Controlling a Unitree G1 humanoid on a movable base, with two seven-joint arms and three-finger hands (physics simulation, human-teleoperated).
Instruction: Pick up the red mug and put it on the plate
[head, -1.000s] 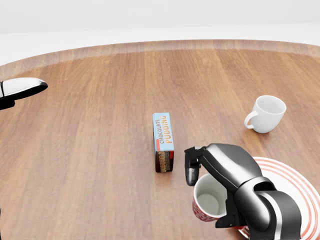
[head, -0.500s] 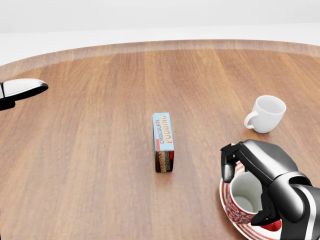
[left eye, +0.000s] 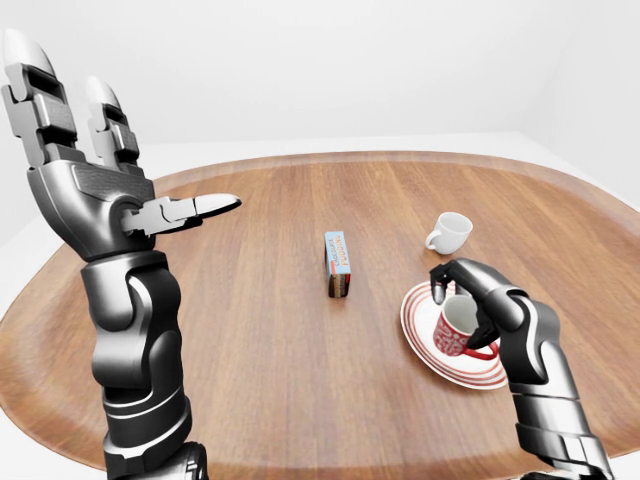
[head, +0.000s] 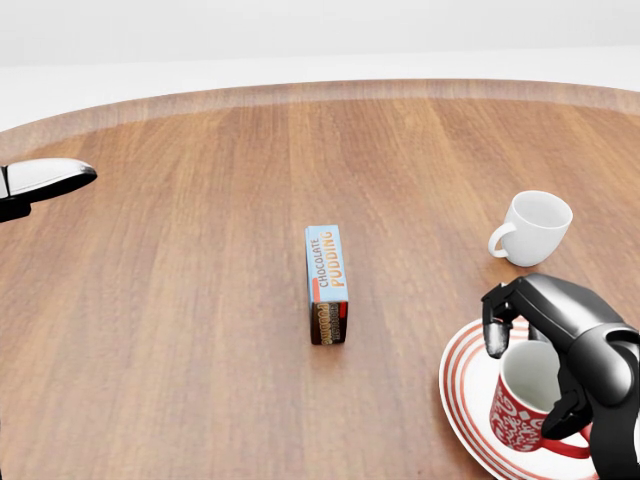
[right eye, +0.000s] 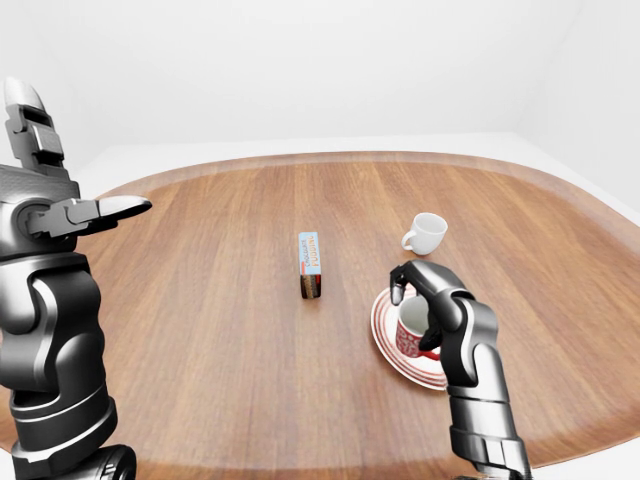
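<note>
The red patterned mug (head: 522, 405) stands upright over the white plate with red rings (head: 463, 385) at the lower right of the head view; I cannot tell whether its base touches the plate. My right hand (head: 528, 385) curls over the mug's rim, thumb on its left and fingers (head: 572, 398) by the handle side, shut on it. My left hand (left eye: 120, 130) is raised high at the left of the left-eye view, fingers spread, open and empty.
A chocolate pudding box (head: 327, 283) lies in the middle of the round wooden table (head: 200, 300). A white mug (head: 535, 228) stands just above the plate. White floor and wall surround the table.
My right hand has carried the red mug rightward, from left of the plate to over its middle, and the mug has come upright. The left hand has not moved.
</note>
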